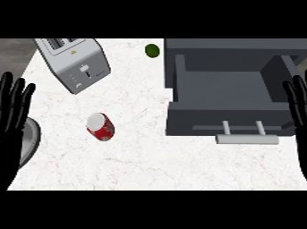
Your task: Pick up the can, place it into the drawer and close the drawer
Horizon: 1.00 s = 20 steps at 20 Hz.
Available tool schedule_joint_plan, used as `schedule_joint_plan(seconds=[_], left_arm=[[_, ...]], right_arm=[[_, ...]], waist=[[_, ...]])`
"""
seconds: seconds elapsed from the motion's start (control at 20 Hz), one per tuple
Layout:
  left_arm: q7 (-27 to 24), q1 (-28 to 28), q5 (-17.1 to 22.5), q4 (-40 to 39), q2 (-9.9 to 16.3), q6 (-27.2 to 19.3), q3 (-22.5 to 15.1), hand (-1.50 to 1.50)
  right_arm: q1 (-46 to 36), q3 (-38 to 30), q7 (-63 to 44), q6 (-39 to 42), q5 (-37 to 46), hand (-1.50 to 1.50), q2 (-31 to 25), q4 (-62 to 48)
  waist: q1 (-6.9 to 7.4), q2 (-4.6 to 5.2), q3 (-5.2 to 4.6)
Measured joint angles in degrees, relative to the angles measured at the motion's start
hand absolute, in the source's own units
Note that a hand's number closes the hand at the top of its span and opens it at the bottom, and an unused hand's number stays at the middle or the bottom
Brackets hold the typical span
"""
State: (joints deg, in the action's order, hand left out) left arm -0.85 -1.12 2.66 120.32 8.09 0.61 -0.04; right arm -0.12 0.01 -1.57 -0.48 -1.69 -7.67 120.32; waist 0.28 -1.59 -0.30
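Head view: red can (100,127) right of open left hand (4,120).

Kitchen: marble counter (182,165), toaster (73,62), drawer (228,89).

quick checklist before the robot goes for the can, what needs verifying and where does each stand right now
1. Can free to grasp: ok, it lies alone on the counter, nothing touching it.
2. Drawer open to receive it: ok, pulled out, its inside shows nothing in it.
3. Left hand free: ok, open at the view's left edge, holding nothing.
4. Right hand free: ok, open at the right edge beside the drawer.
5. Path from can to drawer: ok, bare counter between; toaster and green fruit sit farther back.
6. Drawer handle reachable for closing: ok, faces the robot, unobstructed.
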Motion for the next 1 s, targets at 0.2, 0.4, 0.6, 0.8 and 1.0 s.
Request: schedule_joint_plan(seconds=[0.2,0.4,0.6,0.8,1.0], left_arm=[[-1.5,2.1,7.0,-2.1,2.4,7.0,0.3,-1.50],[1.0,2.3,12.8,-6.1,6.7,15.1,-1.0,-1.50],[5.7,2.5,18.2,-10.9,12.1,20.9,1.4,-1.50],[9.2,3.4,24.6,-13.2,16.5,25.9,5.2,-1.50],[12.0,3.5,28.6,-13.8,18.5,29.0,8.3,-1.50]], right_arm=[[0.0,1.3,0.1,0.2,0.3,-1.50,0.7,0.2],[2.0,0.3,-2.7,-1.5,0.2,-1.50,1.6,-1.3],[5.8,-2.0,-6.9,-3.9,0.4,-1.50,2.0,-0.6],[8.4,-5.7,-9.1,-3.3,-2.0,-1.50,0.7,1.1],[11.6,-9.4,-8.0,-0.8,-5.0,-1.50,0.1,1.7]], waist=[[-0.39,1.05,0.16],[-1.29,1.71,0.21],[-1.30,1.71,0.26],[-0.87,1.60,0.29],[-0.63,1.55,0.31]])
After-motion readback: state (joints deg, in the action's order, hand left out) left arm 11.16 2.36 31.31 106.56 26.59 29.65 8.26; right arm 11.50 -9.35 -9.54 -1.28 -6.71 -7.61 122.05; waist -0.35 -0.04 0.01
